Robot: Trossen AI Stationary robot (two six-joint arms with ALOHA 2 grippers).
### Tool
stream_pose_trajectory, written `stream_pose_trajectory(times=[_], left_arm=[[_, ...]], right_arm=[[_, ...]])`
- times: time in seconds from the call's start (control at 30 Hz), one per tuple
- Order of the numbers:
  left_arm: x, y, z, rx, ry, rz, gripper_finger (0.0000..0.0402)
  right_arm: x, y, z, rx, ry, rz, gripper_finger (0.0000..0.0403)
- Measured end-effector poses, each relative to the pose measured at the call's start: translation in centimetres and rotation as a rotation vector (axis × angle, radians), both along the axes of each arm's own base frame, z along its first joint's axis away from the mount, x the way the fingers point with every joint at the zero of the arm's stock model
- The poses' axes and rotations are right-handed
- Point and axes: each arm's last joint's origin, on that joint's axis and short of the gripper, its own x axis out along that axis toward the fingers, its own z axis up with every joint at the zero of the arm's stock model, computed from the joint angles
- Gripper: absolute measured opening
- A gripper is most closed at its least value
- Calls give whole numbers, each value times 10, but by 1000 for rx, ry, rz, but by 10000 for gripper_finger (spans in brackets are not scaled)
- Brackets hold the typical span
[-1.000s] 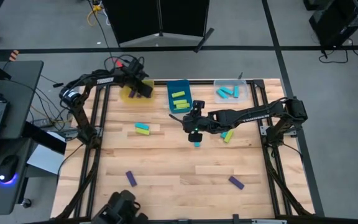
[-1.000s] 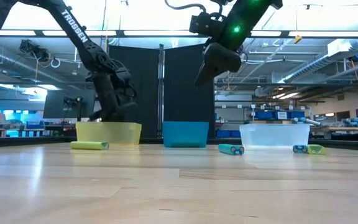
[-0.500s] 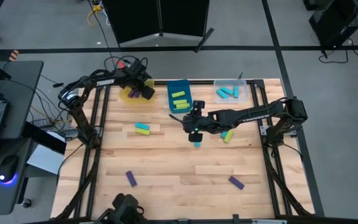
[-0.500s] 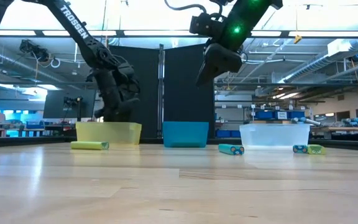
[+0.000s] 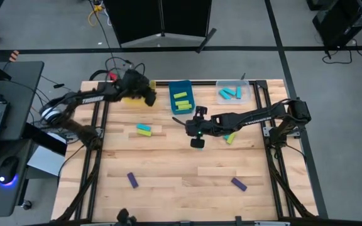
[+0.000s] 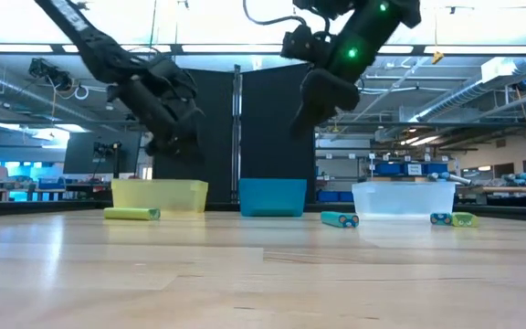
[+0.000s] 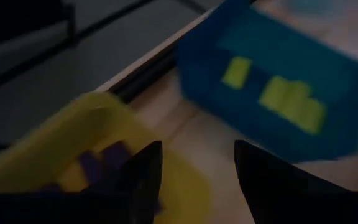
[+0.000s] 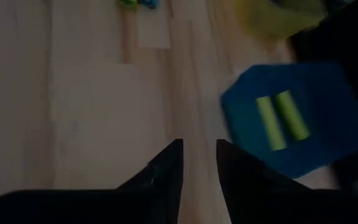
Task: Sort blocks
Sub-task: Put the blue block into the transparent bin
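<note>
Small blocks lie flat on the wooden table: a cyan and lime pair (image 5: 143,129), a lime and cyan pair (image 5: 230,136), and two purple ones (image 5: 132,180) (image 5: 238,183). A cyan block (image 6: 339,219) lies below my right gripper (image 8: 199,149), which hangs open and empty high over the table's middle (image 5: 197,139). My left gripper (image 7: 197,152) is open and empty, just above the yellow bin (image 5: 131,98) holding purple blocks (image 7: 107,163). The blue bin (image 5: 181,98) holds lime blocks (image 7: 291,102). The clear bin (image 5: 234,92) holds cyan blocks.
The three bins stand in a row along the table's far edge. A desk with a laptop and mouse (image 5: 8,166) stands beyond the left edge. Bare wood lies between the scattered blocks in the table's near half.
My left gripper has risen out of the yellow bin and shifted a little toward the blue bin, its arm swinging lower on the left. My right gripper has moved slightly toward the near edge and now covers the cyan block in the high view.
</note>
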Motion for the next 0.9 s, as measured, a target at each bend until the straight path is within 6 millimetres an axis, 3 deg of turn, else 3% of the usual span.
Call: stream_pose_trajectory(times=[0.23,0.43,0.7,0.9], left_arm=[[-6,-54,6,88,-213,-112,206],[-8,-93,2,151,-351,-241,206],[-6,-125,-8,159,-474,-358,206],[-3,-138,-9,162,-495,-407,206]], right_arm=[[-14,0,-28,198,-69,-277,86],[-35,18,-42,293,28,-480,65],[-69,55,-47,268,130,-732,12],[-97,85,-42,265,92,-932,13]])
